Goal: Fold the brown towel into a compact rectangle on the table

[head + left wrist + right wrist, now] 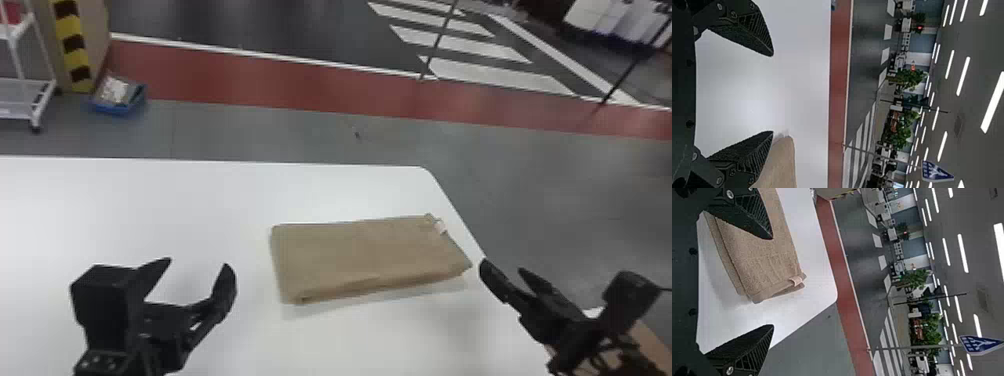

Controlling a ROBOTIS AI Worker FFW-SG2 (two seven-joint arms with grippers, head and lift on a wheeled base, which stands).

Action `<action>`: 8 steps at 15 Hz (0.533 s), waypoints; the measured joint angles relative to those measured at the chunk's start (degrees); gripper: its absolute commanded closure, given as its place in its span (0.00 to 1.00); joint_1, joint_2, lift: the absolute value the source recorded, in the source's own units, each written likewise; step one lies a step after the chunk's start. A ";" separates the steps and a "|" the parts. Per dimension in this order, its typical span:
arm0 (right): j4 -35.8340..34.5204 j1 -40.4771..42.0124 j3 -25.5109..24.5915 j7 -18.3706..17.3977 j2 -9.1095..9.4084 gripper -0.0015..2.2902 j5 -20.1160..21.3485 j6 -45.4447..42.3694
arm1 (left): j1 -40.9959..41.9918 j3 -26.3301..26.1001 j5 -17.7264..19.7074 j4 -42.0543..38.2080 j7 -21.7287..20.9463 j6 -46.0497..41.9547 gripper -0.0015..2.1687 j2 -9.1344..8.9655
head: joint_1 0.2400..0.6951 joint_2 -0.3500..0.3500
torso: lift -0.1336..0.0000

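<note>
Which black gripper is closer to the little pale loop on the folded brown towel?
Right. The right gripper hovers off the towel end with the loop; the left gripper hovers beyond the opposite end.

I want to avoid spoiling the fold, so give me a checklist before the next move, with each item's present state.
1. Towel folded into a rectangle: ok.
2. Towel wholly on the table: ok.
3. Left gripper open and empty: ok.
4. Right gripper open and empty: ok.
5. Layers lined up at the edges: not ok, they are staggered.
6. Underside free of creases: cannot tell.
</note>
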 measured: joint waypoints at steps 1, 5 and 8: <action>-0.39 1.04 -0.41 0.56 0.68 0.04 -0.46 -1.42 | -1.13 -1.82 1.20 1.39 0.03 0.00 0.10 -0.59 | 1.00 0.00 | 0.07; -0.62 2.76 -2.96 1.33 2.69 0.05 -2.64 -3.92 | -5.75 -7.45 3.90 7.52 0.19 0.00 0.12 -4.57 | 1.00 0.00 | 0.07; -0.76 3.76 -4.55 1.43 3.18 0.05 -3.36 -4.47 | -7.83 -9.84 4.64 11.27 0.73 -0.14 0.13 -7.14 | 1.00 0.00 | 0.07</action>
